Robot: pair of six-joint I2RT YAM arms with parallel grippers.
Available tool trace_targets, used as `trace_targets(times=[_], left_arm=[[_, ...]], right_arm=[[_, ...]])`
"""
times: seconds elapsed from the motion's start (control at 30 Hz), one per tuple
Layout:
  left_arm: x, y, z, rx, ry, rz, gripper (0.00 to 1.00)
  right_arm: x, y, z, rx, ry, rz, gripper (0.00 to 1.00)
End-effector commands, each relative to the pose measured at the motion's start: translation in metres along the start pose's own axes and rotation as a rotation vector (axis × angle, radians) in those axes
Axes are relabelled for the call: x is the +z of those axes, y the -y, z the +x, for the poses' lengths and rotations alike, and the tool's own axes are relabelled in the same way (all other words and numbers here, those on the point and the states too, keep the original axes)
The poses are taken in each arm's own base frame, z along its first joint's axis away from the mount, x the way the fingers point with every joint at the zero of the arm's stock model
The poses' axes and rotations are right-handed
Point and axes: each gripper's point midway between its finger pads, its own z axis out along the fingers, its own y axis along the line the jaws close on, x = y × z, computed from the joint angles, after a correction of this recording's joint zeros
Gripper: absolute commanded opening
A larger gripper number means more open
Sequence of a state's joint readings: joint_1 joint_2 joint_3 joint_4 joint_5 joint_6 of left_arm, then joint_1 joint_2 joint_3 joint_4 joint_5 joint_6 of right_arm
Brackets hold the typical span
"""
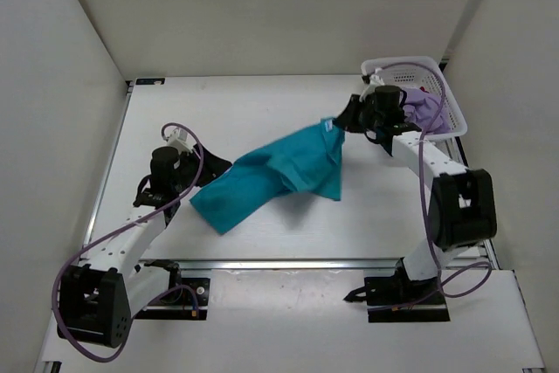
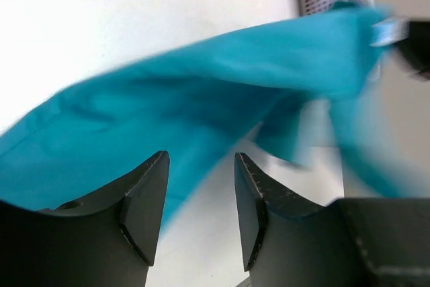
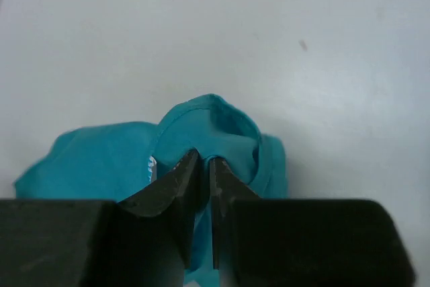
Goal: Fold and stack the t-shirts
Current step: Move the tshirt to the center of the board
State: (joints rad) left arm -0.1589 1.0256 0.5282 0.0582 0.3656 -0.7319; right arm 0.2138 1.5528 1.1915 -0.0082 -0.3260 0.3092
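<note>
Teal t-shirt (image 1: 279,176) drapes slack across the middle of the table (image 1: 218,111), with one end lifted toward the basket (image 1: 456,120). Right gripper (image 3: 203,166) pinches a hemmed edge, probably the collar. Left gripper (image 2: 201,159) has its jaws spread with nothing between them. Lavender t-shirt (image 1: 426,109) lies in the basket. Cloth is light and limp and bunches easily, so take it at seams or shoulders. Pale tag (image 1: 329,126) by the pinch is too blurred to read.

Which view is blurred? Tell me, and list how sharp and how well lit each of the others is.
Left wrist: the teal t-shirt smears badly toward the right edge, while the left gripper fingers are crisp. Right wrist: mildly soft all over, the right gripper near-black against the bright table. Top external: sharp and evenly lit, with only a faint shadow under the shirt.
</note>
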Motion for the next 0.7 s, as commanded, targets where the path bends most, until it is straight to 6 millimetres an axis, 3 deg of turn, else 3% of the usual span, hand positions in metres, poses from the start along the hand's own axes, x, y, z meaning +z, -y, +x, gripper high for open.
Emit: trace_targets(times=[0.0, 0.07, 0.13, 0.2, 0.23, 0.27, 0.33, 0.37, 0.4, 0.43, 0.47, 0.5, 0.53, 0.57, 0.63, 0.67], left_arm=[[-0.001, -0.012, 0.008, -0.001, 0.002, -0.049, 0.53], [0.0, -0.014, 0.011, 0.012, -0.009, -0.069, 0.55], [0.0, -0.014, 0.011, 0.014, 0.002, -0.076, 0.56], [0.003, -0.019, 0.015, 0.012, -0.009, -0.095, 0.56], [0.003, -0.022, 0.016, 0.017, -0.007, -0.108, 0.56], [0.004, -0.027, 0.018, 0.018, -0.012, -0.128, 0.56], [0.004, -0.029, 0.017, 0.026, -0.003, -0.145, 0.56], [0.004, -0.027, 0.014, 0.045, 0.006, -0.144, 0.57], [0.003, -0.031, 0.022, 0.049, -0.02, -0.168, 0.57], [0.003, -0.038, 0.025, 0.053, -0.031, -0.193, 0.56], [0.003, -0.038, 0.027, 0.06, -0.04, -0.195, 0.56], [0.003, -0.037, 0.029, 0.055, -0.042, -0.194, 0.56], [0.003, -0.043, 0.031, 0.055, -0.046, -0.215, 0.56], [0.002, -0.046, 0.03, 0.056, -0.04, -0.229, 0.56], [-0.001, -0.057, 0.029, 0.053, -0.036, -0.27, 0.56], [-0.002, -0.059, 0.026, 0.051, -0.021, -0.282, 0.56]], right_arm=[[0.002, 0.018, -0.03, 0.094, 0.124, -0.081, 0.11], [0.013, 0.037, -0.014, 0.153, 0.033, -0.043, 0.17], [0.011, 0.045, -0.033, 0.152, 0.06, 0.029, 0.25], [0.011, 0.034, -0.03, 0.123, 0.05, 0.086, 0.31], [0.007, 0.039, -0.028, 0.122, 0.049, 0.154, 0.35], [0.006, 0.036, -0.018, 0.123, 0.027, 0.201, 0.37], [-0.001, 0.034, 0.015, 0.145, -0.028, 0.267, 0.41], [-0.004, 0.028, 0.043, 0.146, -0.072, 0.282, 0.37], [-0.007, 0.008, 0.053, 0.157, -0.08, 0.25, 0.31], [-0.01, -0.005, 0.087, 0.145, -0.146, 0.223, 0.22], [-0.019, -0.008, 0.111, 0.135, -0.182, 0.228, 0.15], [-0.025, -0.027, 0.125, 0.114, -0.205, 0.198, 0.11], [-0.035, -0.031, 0.159, 0.082, -0.268, 0.226, 0.05], [-0.045, -0.032, 0.175, 0.063, -0.289, 0.23, 0.01], [-0.064, -0.055, 0.196, -0.008, -0.309, 0.224, 0.0], [-0.069, -0.068, 0.21, -0.051, -0.333, 0.195, 0.06]])
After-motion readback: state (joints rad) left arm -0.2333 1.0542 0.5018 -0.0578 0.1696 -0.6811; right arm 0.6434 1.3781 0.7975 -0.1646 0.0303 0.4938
